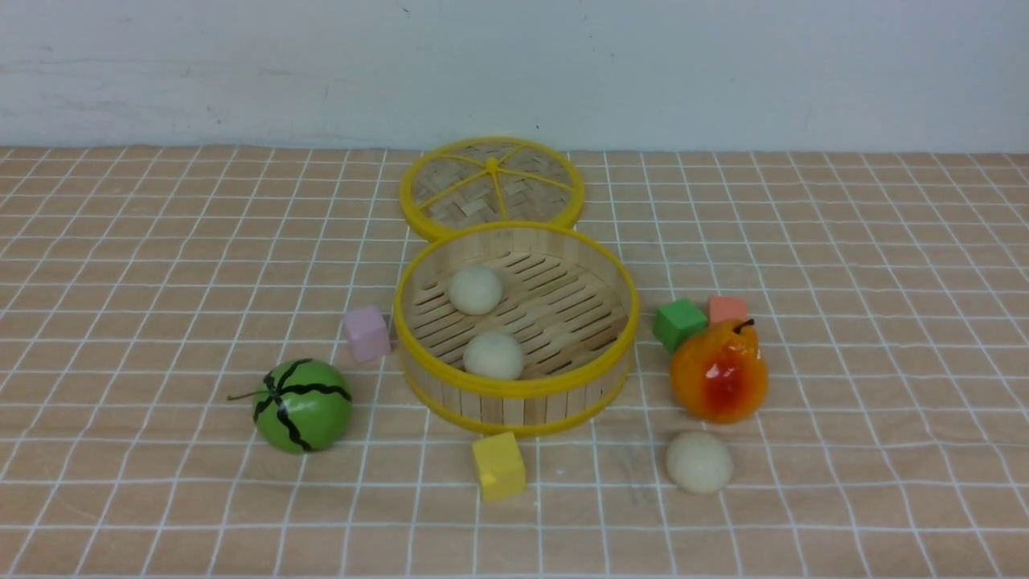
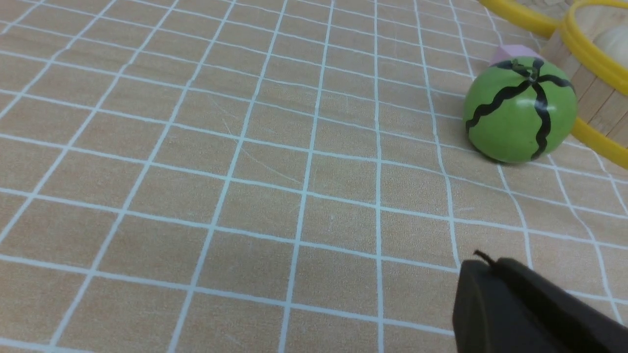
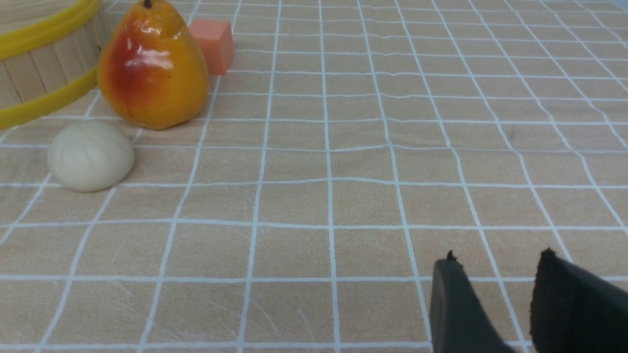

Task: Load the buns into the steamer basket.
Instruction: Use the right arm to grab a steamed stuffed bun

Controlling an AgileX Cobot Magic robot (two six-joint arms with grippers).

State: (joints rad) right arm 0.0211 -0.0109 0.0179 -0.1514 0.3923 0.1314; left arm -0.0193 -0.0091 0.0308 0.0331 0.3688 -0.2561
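Surface: we see a tan cloth (image 1: 161, 265) with a white grid, and a pale wall (image 1: 723, 64) behind it.
Left gripper (image 2: 485, 267): we find its black jaws pressed together with nothing between them, low over bare cloth.
Ahead of it: the melon (image 2: 520, 110) sits well apart from the jaws, and a pink cube (image 2: 510, 51) peeks out behind it.
Right gripper (image 3: 498, 269): we see its jaws parted with only cloth in the gap, so it holds nothing.
Ahead of that one: the loose bun (image 3: 91, 156) lies on the cloth, well apart from the jaws. The pear (image 3: 152, 68) stands upright close behind the bun, and an orange cube (image 3: 213, 41) sits beyond the pear.
Basket (image 1: 514, 406): we place it mid-cloth, between the melon on its left and the pear on its right.
Inside it: we count two buns on the slatted floor, the far bun (image 1: 475, 289) and the near bun (image 1: 493, 355), apart from each other. The near bun lies against the front wall.
Around it: the pink cube is just beside its left wall and a yellow cube (image 1: 498, 465) lies just in front. A green cube (image 1: 679, 323) sits to its right, next to the orange one.
Lid (image 1: 491, 186): we see it lying flat right behind the basket, its near edge hidden by the basket's far rim.
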